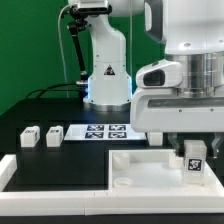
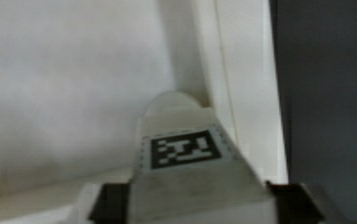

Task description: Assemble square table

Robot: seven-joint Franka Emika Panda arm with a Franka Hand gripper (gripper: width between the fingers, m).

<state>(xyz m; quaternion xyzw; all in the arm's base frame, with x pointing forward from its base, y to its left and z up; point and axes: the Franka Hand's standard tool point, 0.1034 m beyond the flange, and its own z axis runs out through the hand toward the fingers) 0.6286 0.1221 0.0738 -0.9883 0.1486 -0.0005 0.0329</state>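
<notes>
A white Franka arm stands on a black table (image 1: 30, 115) in front of a green backdrop, its base (image 1: 106, 75) at the back and its wrist housing large in the foreground on the exterior view's right. The gripper (image 1: 192, 161) points straight down, its two fingers closing on a small white block leg (image 1: 193, 153) that bears a black-and-white square tag. The leg is over the part of the square tabletop slab (image 1: 140, 163) that lies to the exterior view's right; whether its foot touches the slab cannot be told. In the wrist view the same leg (image 2: 189, 150) fills the centre, tag facing the camera, with a dark finger pad (image 2: 107, 205) at one side and another at the opposite side, the white slab (image 2: 68, 80) beneath and the dark table beyond its edge. Two more tagged legs (image 1: 28, 137) (image 1: 53, 133) sit side by side on the table, well apart from the slab on the exterior view's left. The marker board (image 1: 105, 130) lies flat between them and the arm's base. A long white border rail (image 1: 50, 168) runs along the near edge, just beside the slab.
</notes>
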